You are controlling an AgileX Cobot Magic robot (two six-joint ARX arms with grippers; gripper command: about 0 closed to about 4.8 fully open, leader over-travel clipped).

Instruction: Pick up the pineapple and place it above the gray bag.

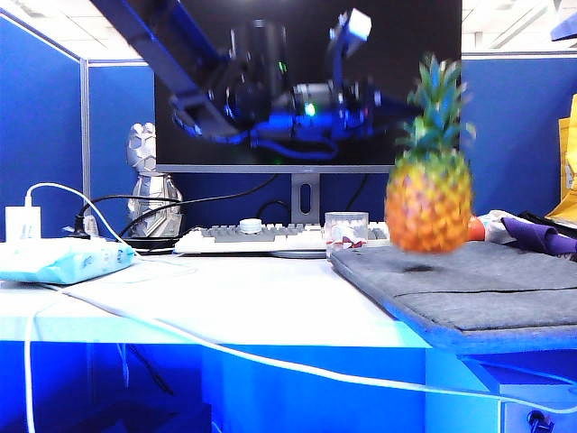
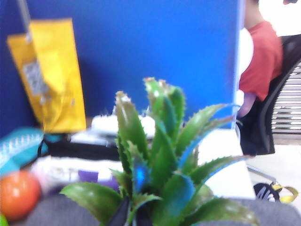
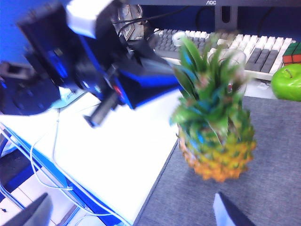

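The yellow-orange scaly toy pineapple with its spiky green crown [image 1: 429,194] hung just above the flat gray felt bag [image 1: 469,280] on the white table [image 1: 225,302], the left tool holding it by the crown. The left tool [image 3: 101,113] was pressed together on a crown leaf; the right tool [image 3: 131,212] stood spread nearby.

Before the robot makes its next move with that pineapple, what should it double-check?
1. Pineapple over the gray bag: ok.
2. Pineapple resting on the bag: not ok; it hangs just above it, with a shadow beneath.
3. Left gripper shut on a crown leaf: ok, as far as the blur shows.
4. Right gripper open and apart from the pineapple: ok.
5. Green apple away from the landing spot: ok.
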